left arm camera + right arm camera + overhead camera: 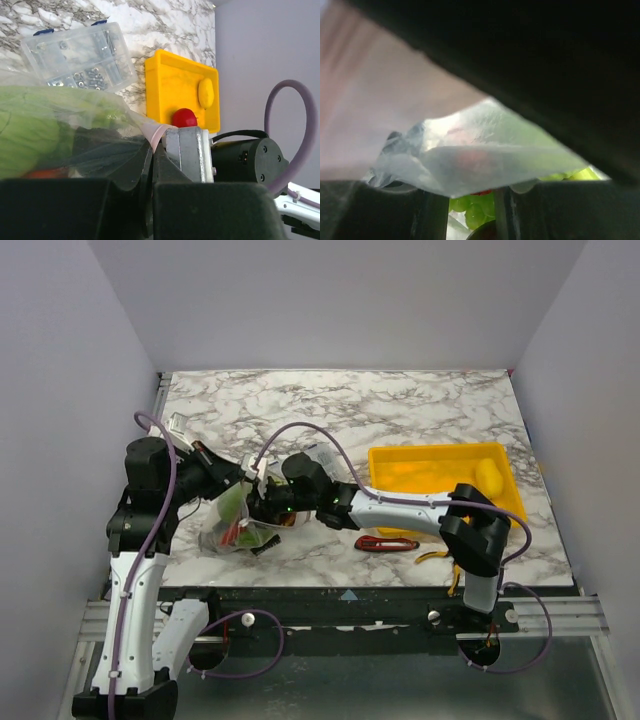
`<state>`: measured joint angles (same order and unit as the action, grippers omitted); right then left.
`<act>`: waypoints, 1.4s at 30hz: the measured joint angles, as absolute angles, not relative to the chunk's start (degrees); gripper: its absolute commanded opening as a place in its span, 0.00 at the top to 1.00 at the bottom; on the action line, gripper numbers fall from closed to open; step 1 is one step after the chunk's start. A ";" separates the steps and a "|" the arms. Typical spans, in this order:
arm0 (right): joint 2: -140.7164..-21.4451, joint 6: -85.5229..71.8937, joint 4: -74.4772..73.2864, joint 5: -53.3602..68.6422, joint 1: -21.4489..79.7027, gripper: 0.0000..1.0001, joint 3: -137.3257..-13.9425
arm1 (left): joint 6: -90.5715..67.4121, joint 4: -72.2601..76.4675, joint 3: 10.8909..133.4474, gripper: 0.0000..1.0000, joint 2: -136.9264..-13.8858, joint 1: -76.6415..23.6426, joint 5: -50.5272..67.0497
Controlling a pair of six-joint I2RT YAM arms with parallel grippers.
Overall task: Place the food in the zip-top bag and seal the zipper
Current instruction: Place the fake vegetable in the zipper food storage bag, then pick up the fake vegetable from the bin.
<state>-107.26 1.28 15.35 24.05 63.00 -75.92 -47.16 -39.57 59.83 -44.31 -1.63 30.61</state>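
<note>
Marble-patterned white and grey worktop. Landmark: yellow rectangular plastic tray, with a rounded yellow toy fruit lying at its right end. The clear floppy plastic zip-top bag lies well to the left of the tray, between both claws. It holds pale green toy produce, green toy grapes and something red. Left claw is pressed together, pinching the bag by its thin pinkish-red zipper strip. Right claw is at the bag's tray-facing side, with film draped across its camera; it is slightly open. Small round red toy tomato shows against the tray's wall; contact unclear. Red-handled knife and yellow-handled pliers lie just before the tray's near edge. Clear rigid compartment box sits just left of the tray.
</note>
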 measured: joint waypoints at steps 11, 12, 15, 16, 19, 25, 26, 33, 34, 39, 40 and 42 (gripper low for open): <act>-101.91 -7.84 7.90 15.92 63.44 0.13 -77.78 | -47.70 -39.77 58.76 1.00 -41.82 -1.63 26.20; -100.90 -8.29 5.93 14.50 63.44 0.13 -78.54 | -47.62 -39.77 58.72 1.00 -41.52 -1.63 25.41; -96.82 -8.82 1.06 10.76 63.44 0.13 -79.07 | -47.33 -39.77 58.63 1.00 -40.58 -1.63 22.85; -95.22 -9.02 -0.47 9.54 63.44 0.13 -79.00 | -47.20 -39.79 58.63 1.00 -40.34 -1.63 22.13; -89.58 -9.19 -4.64 4.71 63.44 0.10 -78.41 | -47.00 -39.79 58.63 1.00 -40.18 -1.63 20.64; -76.34 -9.23 -10.66 -12.88 62.61 0.00 -73.14 | -45.87 -39.83 58.78 1.00 -40.77 -1.63 18.81; -74.74 -9.56 -11.51 -15.22 61.93 0.00 -71.90 | -45.36 -39.99 59.09 1.00 -41.10 -1.61 18.68; -68.69 -17.89 -20.51 -22.46 40.80 0.00 -60.07 | -43.00 -40.45 60.64 1.00 -42.83 -1.56 18.00; -68.69 -19.84 -22.02 -23.49 38.00 0.00 -58.59 | -42.83 -40.45 60.75 1.00 -43.00 -1.56 17.98; -68.62 -30.37 -28.80 -26.24 31.51 0.00 -52.99 | -42.19 -40.51 61.19 1.00 -43.86 -1.56 17.98; -68.55 -31.90 -29.56 -26.30 30.41 0.00 -51.92 | -42.02 -40.51 61.21 1.00 -43.97 -1.56 17.98; -68.45 -34.74 -31.27 -26.30 28.18 0.00 -49.95 | -41.87 -40.51 61.21 1.00 -44.16 -1.56 18.00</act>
<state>-68.45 -34.74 -31.27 -26.30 28.18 -49.95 -41.87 -40.51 61.21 -44.16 -1.56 18.00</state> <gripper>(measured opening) 0.995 0.012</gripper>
